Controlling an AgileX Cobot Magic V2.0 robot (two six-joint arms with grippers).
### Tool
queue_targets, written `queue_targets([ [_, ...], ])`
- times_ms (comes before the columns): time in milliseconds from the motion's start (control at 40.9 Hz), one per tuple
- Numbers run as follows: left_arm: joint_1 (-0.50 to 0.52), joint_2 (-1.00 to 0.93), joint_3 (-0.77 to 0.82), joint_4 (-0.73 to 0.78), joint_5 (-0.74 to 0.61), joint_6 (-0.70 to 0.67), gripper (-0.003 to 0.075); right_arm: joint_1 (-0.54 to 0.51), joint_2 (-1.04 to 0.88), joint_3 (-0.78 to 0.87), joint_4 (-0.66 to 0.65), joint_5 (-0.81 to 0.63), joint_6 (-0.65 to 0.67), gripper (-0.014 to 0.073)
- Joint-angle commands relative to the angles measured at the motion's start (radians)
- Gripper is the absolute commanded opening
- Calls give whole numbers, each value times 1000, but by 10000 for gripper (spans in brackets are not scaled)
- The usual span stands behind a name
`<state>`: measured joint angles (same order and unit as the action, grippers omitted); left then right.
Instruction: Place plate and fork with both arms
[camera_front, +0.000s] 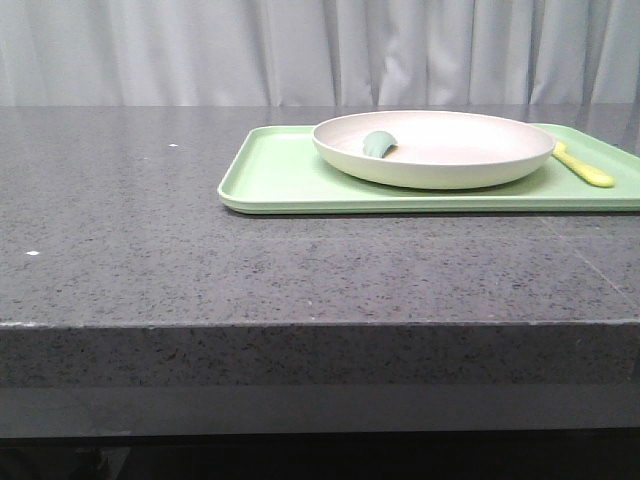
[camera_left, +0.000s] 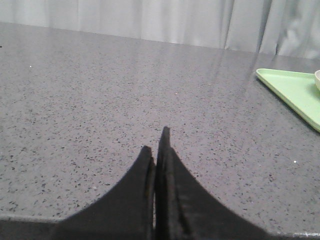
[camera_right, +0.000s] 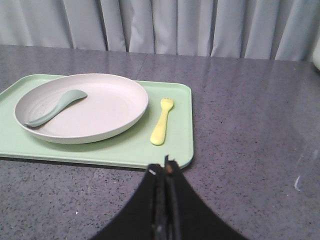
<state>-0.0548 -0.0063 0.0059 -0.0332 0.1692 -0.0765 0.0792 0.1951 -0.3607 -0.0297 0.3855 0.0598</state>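
The cream-white plate (camera_front: 435, 148) sits on a light-green tray (camera_front: 290, 180) at the table's right; it also shows in the right wrist view (camera_right: 100, 112). A grey-green spoon (camera_front: 379, 144) lies in the plate, seen too in the right wrist view (camera_right: 55, 107). The pale-yellow fork (camera_front: 583, 166) lies on the tray right of the plate, and shows in the right wrist view (camera_right: 162, 121). My right gripper (camera_right: 165, 167) is shut and empty, short of the tray's near edge. My left gripper (camera_left: 156, 145) is shut and empty over bare table, left of the tray's corner (camera_left: 292, 90).
The dark speckled stone table (camera_front: 150, 230) runs to a front edge (camera_front: 300, 325). Grey curtains (camera_front: 320, 50) hang behind it. Neither arm shows in the front view.
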Motion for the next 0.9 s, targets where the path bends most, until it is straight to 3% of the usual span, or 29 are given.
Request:
queue_targets([
  [0,0,-20,3,-3,-77,-8,-18,-1,10,-27,-12,-83,-7,-70],
  [244,0,-20,3,-3,-77,-8,-18,-5,9,21,-14,-105,-7,-70],
  [684,0,-20,3,-3,-77,-8,-18,-12,-228,369,4,-232,-7,-70],
  [880,0,-20,3,-3,-77,-8,-18,-19,-224,384,5,-214,-7,-70],
])
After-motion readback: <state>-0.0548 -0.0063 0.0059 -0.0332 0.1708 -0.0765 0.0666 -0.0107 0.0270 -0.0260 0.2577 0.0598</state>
